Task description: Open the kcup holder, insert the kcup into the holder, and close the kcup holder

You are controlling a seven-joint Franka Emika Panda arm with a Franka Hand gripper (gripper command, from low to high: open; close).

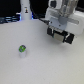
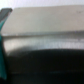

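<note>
The kcup [image 1: 22,49], a small white pod with a green top, stands upright on the white table toward the exterior view's left. My gripper [image 1: 60,29] is far to its right, up above the table, its black fingers on either side of a pale beige-grey block. The arm hides much of it. The wrist view is filled by a blurred close-up of a pale band over a dark surface [image 2: 45,57], with a teal edge at one side. A dark fingertip with a teal pad shows there, but I cannot tell whether the jaws are open or shut.
A white bottle-like object [image 1: 26,10] stands at the back of the white table [image 1: 45,65], toward the exterior view's left. Dark clutter lines the back edge.
</note>
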